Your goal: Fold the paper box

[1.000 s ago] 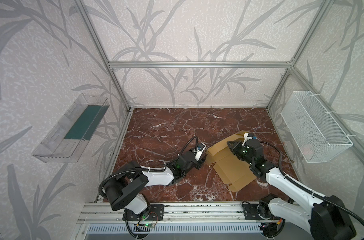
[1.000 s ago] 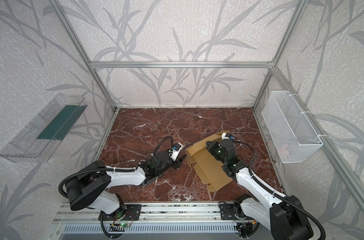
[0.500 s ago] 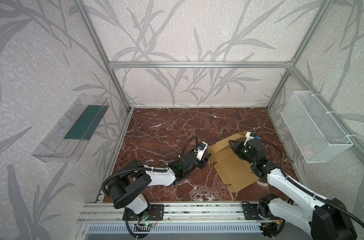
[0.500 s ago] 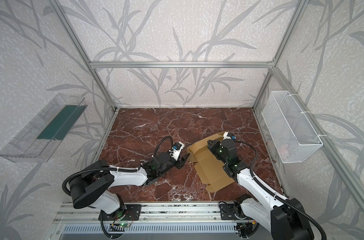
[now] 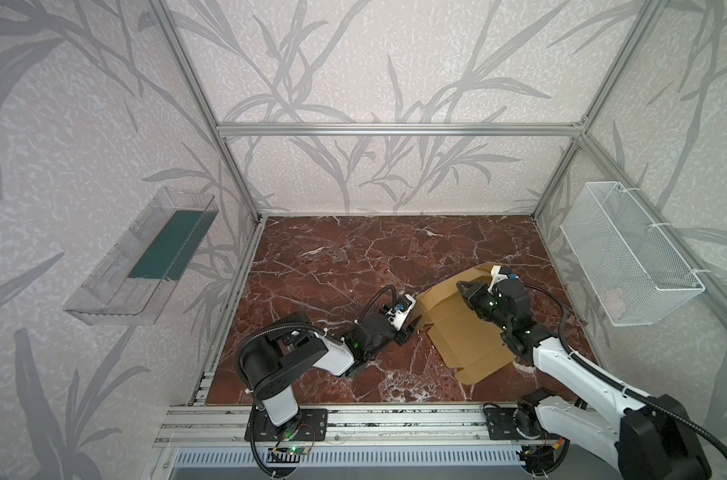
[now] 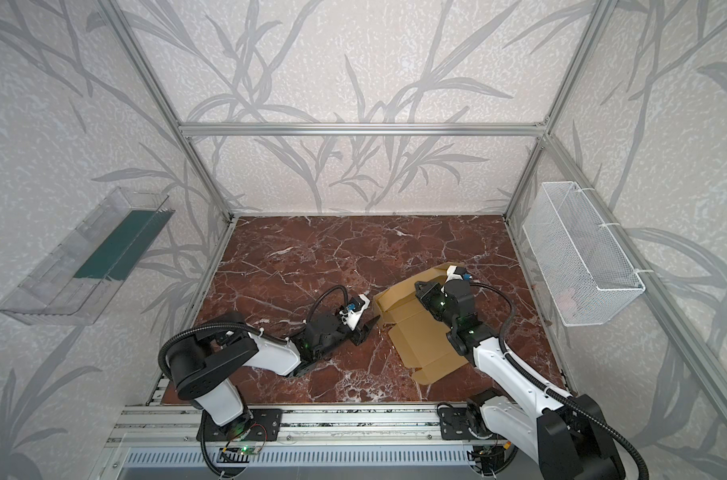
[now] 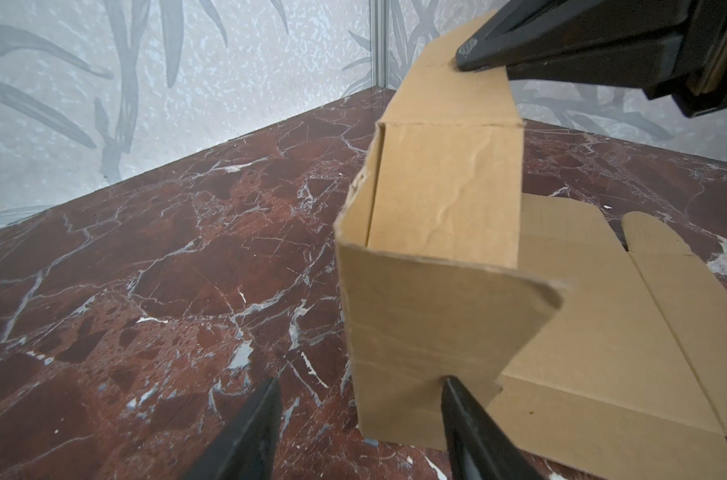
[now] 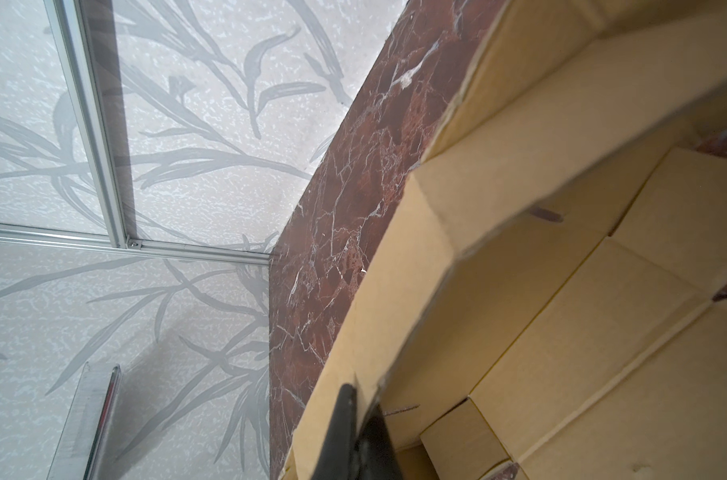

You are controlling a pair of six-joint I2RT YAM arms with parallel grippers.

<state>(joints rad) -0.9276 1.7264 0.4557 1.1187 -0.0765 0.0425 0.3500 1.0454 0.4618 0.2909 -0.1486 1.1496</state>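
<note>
The paper box (image 5: 465,336) (image 6: 430,336) is a tan cardboard sheet lying mostly flat on the marble at the right, with its far-left flaps raised. My right gripper (image 5: 462,285) (image 6: 418,285) is shut on the top edge of a raised flap; in the right wrist view the fingers (image 8: 347,399) pinch the cardboard edge (image 8: 395,266). My left gripper (image 5: 411,327) (image 6: 368,326) is low at the box's left edge and open. In the left wrist view a standing corner flap (image 7: 436,324) is partly between the jaws of the left gripper (image 7: 361,381), and one fingertip (image 7: 451,384) is against its face.
A white wire basket (image 5: 627,257) hangs on the right wall and a clear plastic tray (image 5: 145,257) on the left wall. The red marble tabletop (image 5: 332,257) stretches behind both arms. An aluminium rail (image 5: 374,419) runs along the front edge.
My left gripper has stayed at the box's left flap and opened slightly wider. The right gripper keeps its hold on the raised flap and has shifted slightly.
</note>
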